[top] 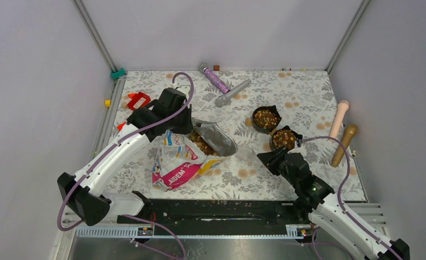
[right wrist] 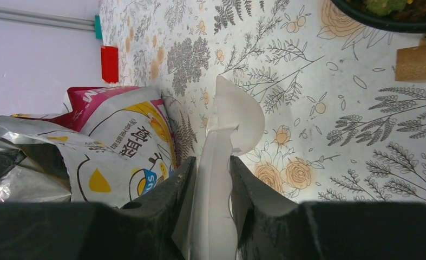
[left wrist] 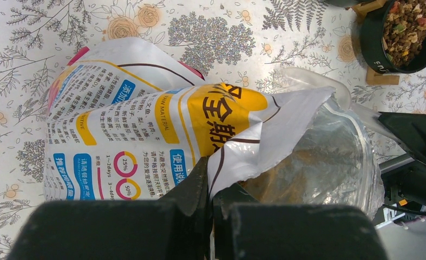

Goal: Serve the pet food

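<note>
— Fingers of the left gripper: how do they stand?
— Pressed tight together on the torn rim of the food bag, whose foil mouth gapes beside them.
— And the right gripper?
— Partly closed, clamped on the handle of a clear plastic scoop. The cup end points away over the floral mat, near the bag.
— Where is the pet food?
— Some shows inside the bag's mouth. More fills two black bowls, side by side just beyond the right gripper.
</note>
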